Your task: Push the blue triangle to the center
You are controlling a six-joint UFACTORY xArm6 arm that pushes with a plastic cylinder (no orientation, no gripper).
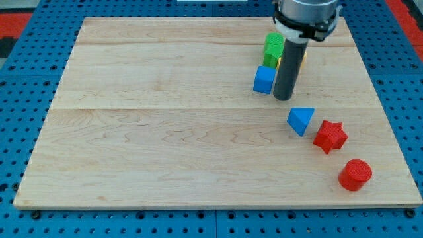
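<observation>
The blue triangle (301,120) lies on the wooden board (165,132) at the view's right, below the middle height. My tip (283,98) stands just above and to the left of it, a small gap apart. The tip is right next to a blue cube (264,79), on the cube's right side.
A red star (330,136) sits touching or almost touching the triangle's lower right. A red cylinder (355,175) lies further down right. A green block (273,47) and a yellow block (301,58), partly hidden by the rod, stand near the top. The board's right edge is close.
</observation>
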